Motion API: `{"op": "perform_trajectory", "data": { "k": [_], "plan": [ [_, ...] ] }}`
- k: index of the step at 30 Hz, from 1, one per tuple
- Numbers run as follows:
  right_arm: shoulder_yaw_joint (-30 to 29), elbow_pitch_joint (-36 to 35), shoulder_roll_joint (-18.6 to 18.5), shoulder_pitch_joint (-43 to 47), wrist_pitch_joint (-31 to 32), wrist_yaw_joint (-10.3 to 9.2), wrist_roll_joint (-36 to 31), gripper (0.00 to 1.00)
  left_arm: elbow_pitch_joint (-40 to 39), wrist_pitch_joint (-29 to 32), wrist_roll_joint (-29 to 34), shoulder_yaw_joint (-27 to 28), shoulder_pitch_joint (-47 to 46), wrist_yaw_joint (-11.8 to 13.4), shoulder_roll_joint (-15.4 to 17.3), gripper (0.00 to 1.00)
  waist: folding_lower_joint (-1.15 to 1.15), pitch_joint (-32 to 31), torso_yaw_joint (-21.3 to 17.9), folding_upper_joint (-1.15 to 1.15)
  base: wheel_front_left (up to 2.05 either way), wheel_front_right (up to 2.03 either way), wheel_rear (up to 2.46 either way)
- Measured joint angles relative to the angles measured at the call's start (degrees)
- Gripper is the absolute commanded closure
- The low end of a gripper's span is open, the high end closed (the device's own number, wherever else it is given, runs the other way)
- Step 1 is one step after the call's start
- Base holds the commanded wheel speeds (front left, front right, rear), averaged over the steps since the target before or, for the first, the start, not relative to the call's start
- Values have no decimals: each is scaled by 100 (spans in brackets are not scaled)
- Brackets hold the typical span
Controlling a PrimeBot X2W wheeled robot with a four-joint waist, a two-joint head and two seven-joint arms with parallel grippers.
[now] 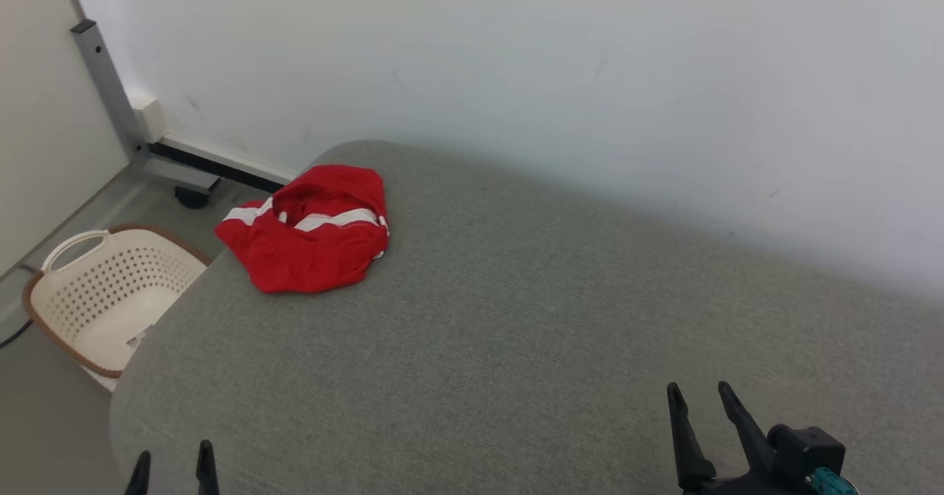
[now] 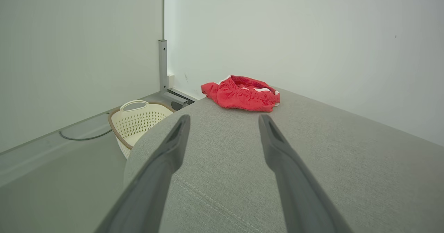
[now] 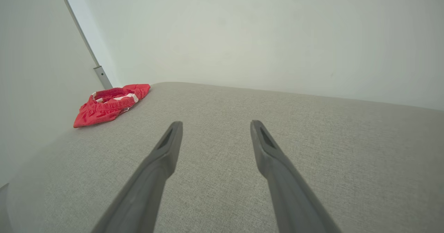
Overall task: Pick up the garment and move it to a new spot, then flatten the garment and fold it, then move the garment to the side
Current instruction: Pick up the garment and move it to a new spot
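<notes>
A crumpled red garment with white stripes lies bunched at the far left corner of the grey padded surface, close to its edge. It also shows ahead of my left fingers as the red garment and far left as the garment in the right wrist view. My left gripper sits at the near left edge, open and empty, well short of the cloth. My right gripper rests at the near right, open with nothing between its fingers.
A cream perforated laundry basket with a brown rim stands on the floor just left of the surface. A grey metal post on a wheeled base stands behind it. A white wall runs close along the far side.
</notes>
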Motion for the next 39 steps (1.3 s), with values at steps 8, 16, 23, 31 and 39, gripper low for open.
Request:
{"op": "perform_trajectory", "data": {
  "k": [8,16,23,31,39],
  "plan": [
    [328,238,2,-406,7,0,-9,0,-260,0,4,330,120,25,-120,0,1,239,376,0,0,0,0],
    [454,414,3,-609,-18,0,-22,0,-393,0,34,434,218,15,-222,0,0,364,483,1,0,0,0],
    [439,410,3,-609,-16,0,-63,0,-107,0,46,389,183,2,-258,0,0,411,505,1,0,0,0],
    [350,-167,3,-446,369,0,-406,0,1173,319,-59,-97,-1311,-10,46,0,0,609,562,0,0,0,0],
    [579,-1486,10,-129,1235,0,-920,0,3028,1027,-687,-676,-3523,-45,515,0,0,1022,338,1,0,0,0]
  ]
}}
